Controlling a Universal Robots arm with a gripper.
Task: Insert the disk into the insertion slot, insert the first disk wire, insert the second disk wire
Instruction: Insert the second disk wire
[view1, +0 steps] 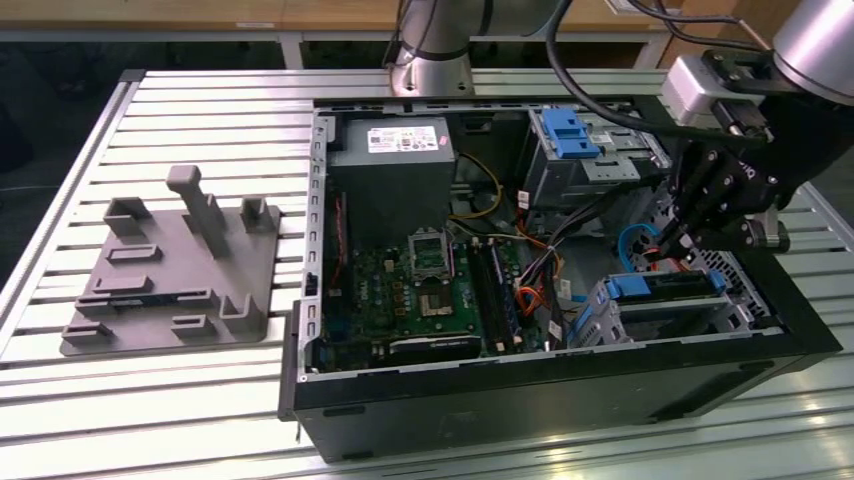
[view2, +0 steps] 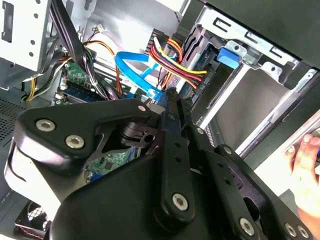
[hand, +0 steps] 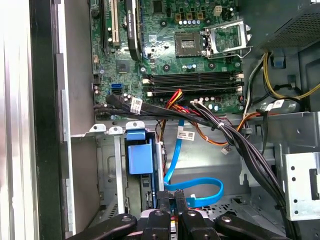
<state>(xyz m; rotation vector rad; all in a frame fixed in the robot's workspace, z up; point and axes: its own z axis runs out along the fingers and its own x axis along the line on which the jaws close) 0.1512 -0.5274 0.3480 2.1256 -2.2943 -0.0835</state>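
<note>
Here the disk (view1: 663, 287) already sits in the insertion slot (view1: 731, 303), at the corner of the open computer case (view1: 534, 400) nearest the exterior view's right, its blue carrier edge showing beside the bay's grey perforated wall. The gripper (view1: 671, 243) hangs just above the disk's connector end, and in both wrist views its 2 fingers (hand: 172, 210) stand pressed close together around something at their tips; what looks like the blue plug end of the flat blue cable (hand: 197, 192) sits right there in the second wrist view, though I cannot tell for certain that the plug is what they clamp. So the work in hand reads as the wire stage, with the disk seated. To do it well, I judge that the plug must meet the disk's socket squarely, with its long edge parallel to the disk's rear edge, and be pushed straight along the socket's axis without rocking. The red, yellow and black power bundle (view2: 172, 62) crowds the same gap, so the approach should keep the plug clear of those strands. The blue cable loops slackly on the case floor, which should leave enough play that it does not pull the plug askew. A person's hand (view2: 305, 160) rests outside the case.
</note>
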